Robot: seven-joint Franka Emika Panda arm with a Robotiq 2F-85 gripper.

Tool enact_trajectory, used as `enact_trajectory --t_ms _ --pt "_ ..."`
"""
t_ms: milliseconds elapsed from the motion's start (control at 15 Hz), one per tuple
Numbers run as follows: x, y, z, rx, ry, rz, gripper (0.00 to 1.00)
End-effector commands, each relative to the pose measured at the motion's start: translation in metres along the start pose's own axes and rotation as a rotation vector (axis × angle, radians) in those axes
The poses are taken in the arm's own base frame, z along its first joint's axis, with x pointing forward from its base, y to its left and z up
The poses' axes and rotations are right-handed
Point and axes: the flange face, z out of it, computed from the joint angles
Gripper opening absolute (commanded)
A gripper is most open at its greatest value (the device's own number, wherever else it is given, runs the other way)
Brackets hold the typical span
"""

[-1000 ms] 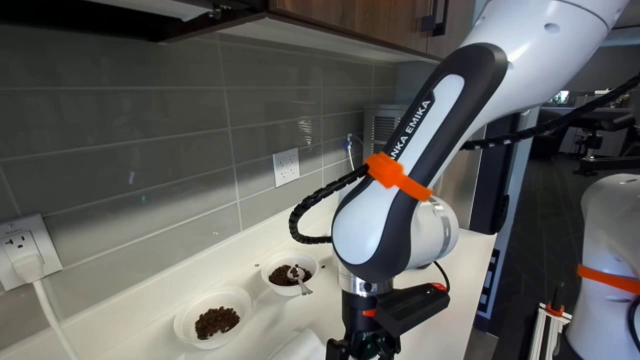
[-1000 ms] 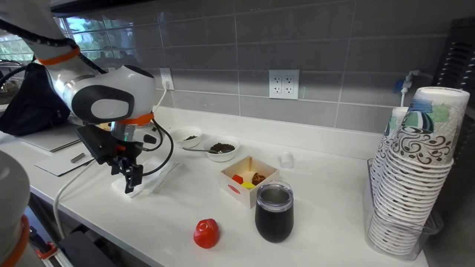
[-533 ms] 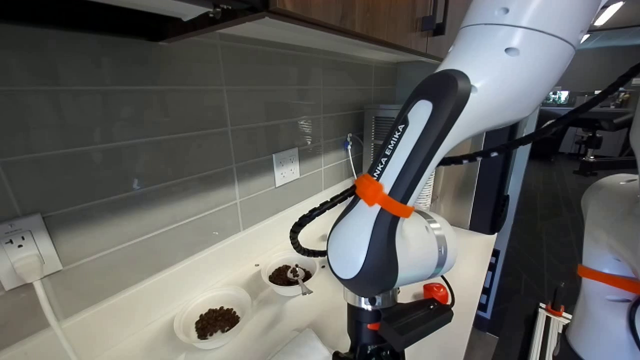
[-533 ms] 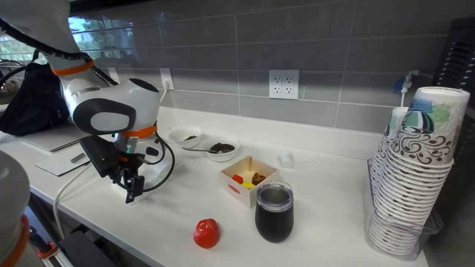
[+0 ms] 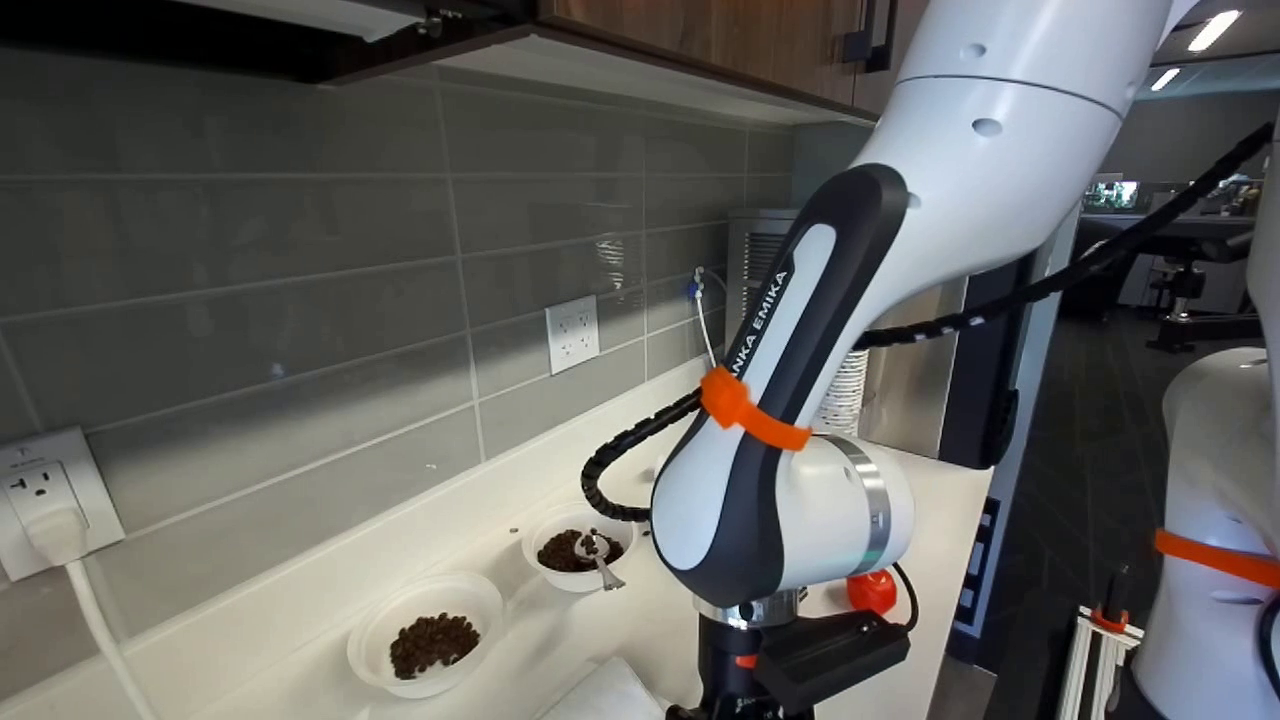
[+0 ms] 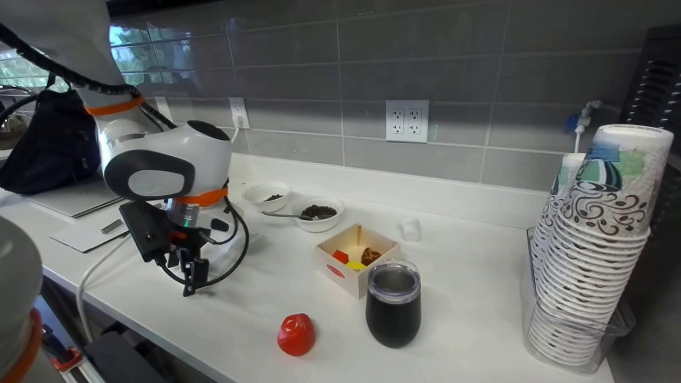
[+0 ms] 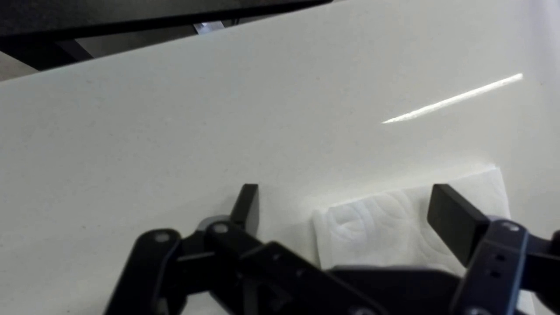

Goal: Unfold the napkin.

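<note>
- Napkin (image 7: 393, 232) at my fingertips: white, folded in layers, lying flat on the counter (image 7: 175, 144), its lower part hidden by my own linkage in the wrist view.
- My gripper (image 7: 348, 199) is released, the two fingers (image 7: 453, 214) spread wide apart.
- One fingertip is over the napkin, the other over the counter beside the layered edge; whether either touches, I cannot tell.
- In an exterior view a pale corner of the napkin shows low down beside my wrist; the frame cuts off my fingertips there.
- My arm (image 5: 720, 510) reaches down from above, banded by an orange strap (image 5: 750, 412).
- Past the napkin, toward the tiled wall (image 6: 298, 117), two white bowls (image 5: 465, 600) of dark pieces show in both exterior views; a spoon (image 5: 608, 577) rests in one, its handle over the rim.
- Farther along the counter sits a pale wooden box (image 6: 340, 275) holding red, yellow and brown pieces, with a small white cylinder (image 6: 410, 230) nearer the wall.
- Near the box a black tumbler (image 6: 393, 314) stands upright under a clear lid; a red object (image 6: 296, 335) lies closer to the counter's front edge.
- Farthest out, patterned paper cups (image 6: 601, 276) are stacked upside down in a clear holder (image 6: 620, 331).
</note>
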Motion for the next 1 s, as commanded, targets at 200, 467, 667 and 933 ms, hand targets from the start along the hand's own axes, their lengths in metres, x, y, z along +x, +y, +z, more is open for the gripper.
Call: enact_trajectory --t_ms 200,467,667,933 --pt "0.0011 0.0011 0.0001 0.019 0.035 0.028 1.00" --pt "0.0023 -0.0038 -0.0014 0.031 0.043 0.033 0.75" --pt "0.0030 -0.0053 -0.0021 0.029 0.048 0.024 0.58" --pt "0.0029 -0.0038 -0.0031 0.028 0.053 0.022 0.27"
